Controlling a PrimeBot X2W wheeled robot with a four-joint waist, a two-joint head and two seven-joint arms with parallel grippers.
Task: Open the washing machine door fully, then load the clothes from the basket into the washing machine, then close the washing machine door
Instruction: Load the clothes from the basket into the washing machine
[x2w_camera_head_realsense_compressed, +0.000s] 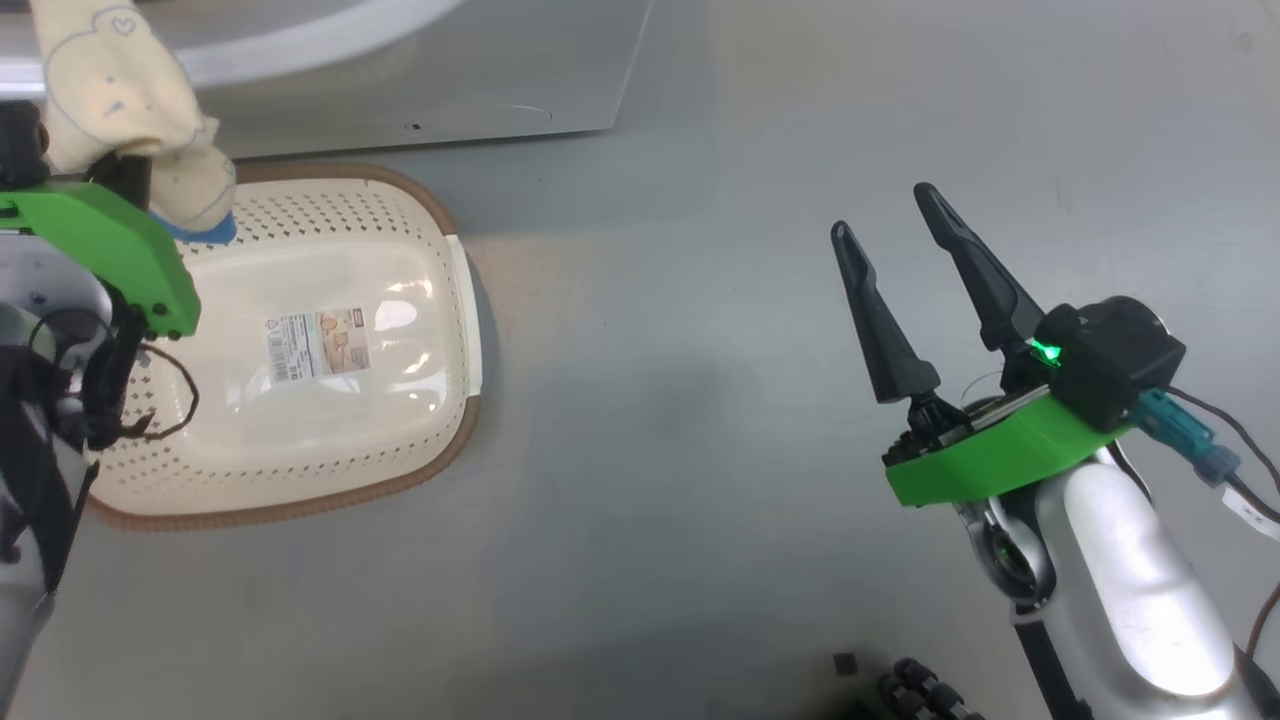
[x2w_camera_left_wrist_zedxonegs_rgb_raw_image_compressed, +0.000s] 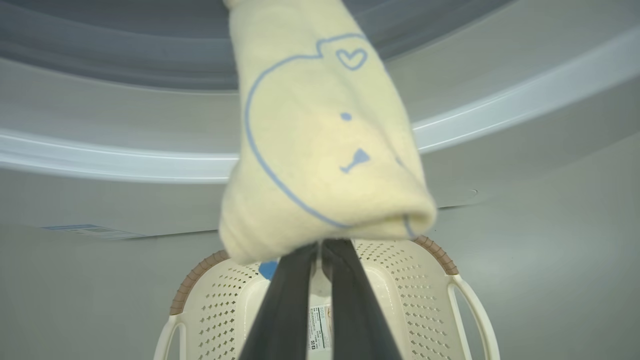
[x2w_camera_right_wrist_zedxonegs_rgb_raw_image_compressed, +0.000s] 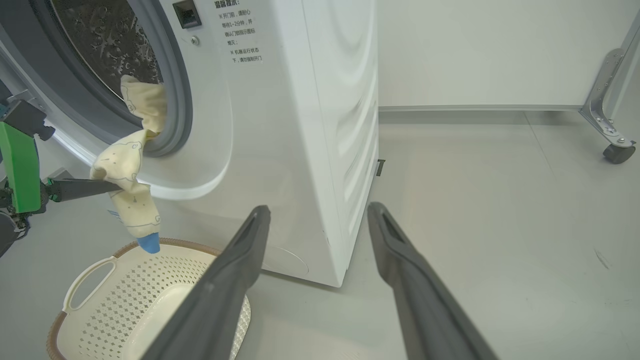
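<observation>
Head view: the left gripper (x2w_camera_head_realsense_compressed: 125, 172) is seen at the upper left, closed on one of the clothes (x2w_camera_head_realsense_compressed: 120, 90), a pale yellow garment printed with a bear outline and tipped in blue. The garment is held above the far left corner of the basket (x2w_camera_head_realsense_compressed: 440, 455), which stands on the floor (x2w_camera_head_realsense_compressed: 700, 450) with a label (x2w_camera_head_realsense_compressed: 318, 345) on its bottom. The right gripper (x2w_camera_head_realsense_compressed: 880, 210) is held open over the floor, well apart from the basket. In the right wrist view the garment is shown hanging before the washing machine (x2w_camera_right_wrist_zedxonegs_rgb_raw_image_compressed: 280, 125), its blue tip just above the basket's rim. More pale yellow cloth lies on the grey gasket (x2w_camera_right_wrist_zedxonegs_rgb_raw_image_compressed: 181, 100) at the mouth of the drum (x2w_camera_right_wrist_zedxonegs_rgb_raw_image_compressed: 105, 35); whether it is the same garment cannot be told.
</observation>
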